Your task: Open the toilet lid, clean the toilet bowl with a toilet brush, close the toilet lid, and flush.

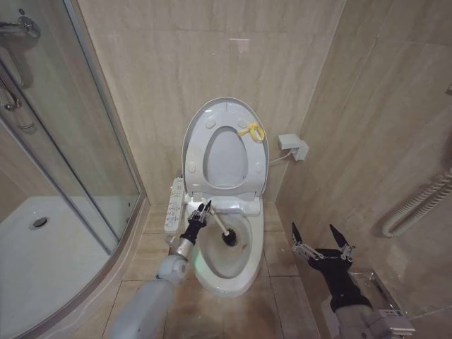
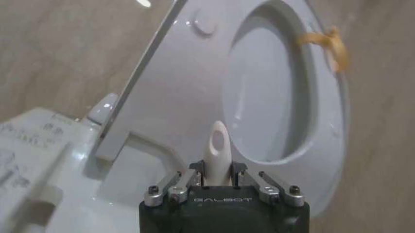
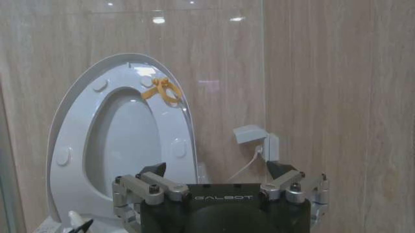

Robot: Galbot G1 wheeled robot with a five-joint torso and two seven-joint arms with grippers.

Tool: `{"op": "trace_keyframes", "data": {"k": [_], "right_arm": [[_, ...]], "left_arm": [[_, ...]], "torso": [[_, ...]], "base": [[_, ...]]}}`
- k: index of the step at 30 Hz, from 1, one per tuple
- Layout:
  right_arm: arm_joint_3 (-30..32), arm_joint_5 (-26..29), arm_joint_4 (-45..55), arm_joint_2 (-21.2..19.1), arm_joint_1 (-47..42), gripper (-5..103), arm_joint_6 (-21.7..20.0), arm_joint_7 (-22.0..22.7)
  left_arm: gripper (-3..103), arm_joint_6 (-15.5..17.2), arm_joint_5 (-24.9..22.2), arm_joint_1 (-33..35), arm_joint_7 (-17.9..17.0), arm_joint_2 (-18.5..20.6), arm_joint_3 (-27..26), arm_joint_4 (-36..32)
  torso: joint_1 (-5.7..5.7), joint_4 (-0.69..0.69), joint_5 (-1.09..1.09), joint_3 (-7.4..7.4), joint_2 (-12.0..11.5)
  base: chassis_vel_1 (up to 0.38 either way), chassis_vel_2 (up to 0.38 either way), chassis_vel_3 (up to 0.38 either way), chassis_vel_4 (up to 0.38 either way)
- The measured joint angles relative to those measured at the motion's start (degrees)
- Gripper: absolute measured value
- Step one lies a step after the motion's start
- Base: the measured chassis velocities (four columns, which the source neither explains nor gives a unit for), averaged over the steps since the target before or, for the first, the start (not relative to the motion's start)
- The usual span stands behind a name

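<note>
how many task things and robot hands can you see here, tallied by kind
toilet lid (raised, with the yellow loop): 1
toilet bowl: 1
toilet brush (head down in the bowl, handle held by the left hand): 1
robot hands: 2 (left hand at the bowl, right hand open, beside the toilet)
total: 5

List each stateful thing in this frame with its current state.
toilet lid: raised, leaning against the wall
toilet bowl: uncovered
toilet brush: held, head down inside the bowl
left claw: shut on the brush handle
right claw: open, empty, beside the toilet
</note>
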Motion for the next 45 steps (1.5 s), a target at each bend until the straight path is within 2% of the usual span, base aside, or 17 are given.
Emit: {"op": "trace_keyframes", "data": {"k": [5, 10, 16, 20, 22, 23, 27, 28, 30, 31, 33, 34, 37, 38, 41, 45], "right_arm": [[0.00, 0.00, 0.00, 0.00, 0.00, 100, 0.00, 0.00], [0.00, 0.00, 0.00, 0.00, 0.00, 100, 0.00, 0.00], [0.00, 0.00, 0.00, 0.00, 0.00, 100, 0.00, 0.00], [0.00, 0.00, 0.00, 0.00, 0.00, 100, 0.00, 0.00], [0.00, 0.00, 0.00, 0.00, 0.00, 100, 0.00, 0.00], [0.00, 0.00, 0.00, 0.00, 0.00, 100, 0.00, 0.00], [0.00, 0.00, -0.01, 0.00, 0.00, 100, 0.00, 0.00], [0.00, 0.00, -0.01, 0.00, 0.00, 100, 0.00, 0.00], [0.00, 0.00, 0.00, 0.00, 0.00, 100, 0.00, 0.00], [0.00, 0.00, 0.00, 0.00, 0.00, 100, 0.00, 0.00], [0.00, 0.00, 0.00, 0.00, 0.00, 100, 0.00, 0.00], [0.00, 0.00, 0.00, 0.00, 0.00, 100, 0.00, 0.00], [0.00, 0.00, 0.00, 0.00, 0.00, 100, 0.00, 0.00], [0.00, 0.00, 0.00, 0.00, 0.00, 100, 0.00, 0.00], [0.00, 0.00, 0.00, 0.00, 0.00, 100, 0.00, 0.00], [0.00, 0.00, 0.00, 0.00, 0.00, 100, 0.00, 0.00]], "left_arm": [[26, -0.01, -2.45, -0.06, -2.78, -4.90, -0.26, 1.58], [26, 0.03, -1.57, 1.09, -3.23, -6.33, -0.53, 2.15], [26, -1.82, 4.66, 2.77, -1.67, -5.59, -1.22, 3.49], [26, -3.12, 8.42, 2.83, -2.69, -4.98, -1.78, 3.29], [26, -3.36, 9.75, 3.43, -5.18, -4.11, -1.70, 1.54], [26, -3.36, 9.75, 3.43, -5.18, -4.11, -1.70, 1.54], [26, -0.25, 13.28, 7.55, -12.32, -1.44, -1.47, -5.14], [26, -0.25, 13.28, 7.55, -12.32, -1.44, -1.47, -5.14], [26, 2.13, 14.37, 9.85, -15.26, -0.31, -1.49, -8.33], [26, 2.13, 14.37, 9.85, -15.26, -0.31, -1.49, -8.33], [26, 4.23, 12.59, 11.81, -17.10, 0.01, -1.48, -11.31], [26, 4.23, 12.59, 11.81, -17.10, 0.01, -1.48, -11.31], [26, 6.66, 6.86, 14.25, -18.74, -0.76, -1.04, -14.94], [26, 6.66, 6.86, 14.25, -18.74, -0.76, -1.04, -14.94], [26, 7.31, 0.16, 15.37, -18.65, -2.00, -0.74, -16.82], [26, 7.01, -3.10, 15.60, -16.84, -3.01, -1.05, -17.23]], "torso": [[0.00, 0.00, 0.00, 0.00, 0.00], [0.00, 0.00, 0.00, -0.01, 0.00], [-0.01, 0.03, 0.00, -0.01, 0.01], [0.00, -0.01, -0.02, 0.00, 0.00], [0.00, -0.03, -0.02, 0.00, 0.00], [0.00, -0.03, -0.02, 0.00, 0.00], [0.00, 0.02, -0.03, 0.00, 0.00], [0.00, 0.02, -0.03, 0.00, 0.00], [0.00, 0.02, -0.02, 0.00, 0.00], [0.00, 0.02, -0.02, 0.00, 0.00], [0.00, 0.02, 0.00, 0.00, 0.00], [0.00, 0.02, 0.00, 0.00, 0.00], [0.00, 0.02, 0.01, 0.00, 0.00], [0.00, 0.02, 0.01, 0.00, 0.00], [0.00, 0.02, 0.01, 0.00, 0.00], [0.00, 0.00, -0.01, 0.00, 0.00]], "base": [[0.000, 0.000, 0.000, 0.000], [0.000, 0.000, 0.000, 0.000], [0.000, 0.000, 0.000, 0.000], [0.000, 0.000, 0.000, 0.000], [0.000, 0.000, 0.000, 0.000], [0.000, 0.000, 0.000, 0.000], [0.000, 0.000, 0.000, 0.000], [0.000, 0.000, 0.000, 0.000], [0.000, 0.000, 0.000, 0.000], [0.000, 0.000, 0.000, 0.000], [0.000, 0.000, 0.000, 0.000], [0.000, 0.000, 0.000, 0.000], [0.000, 0.000, 0.000, 0.000], [0.000, 0.000, 0.000, 0.000], [0.000, 0.000, 0.000, 0.000], [0.000, 0.000, 0.000, 0.000]]}}
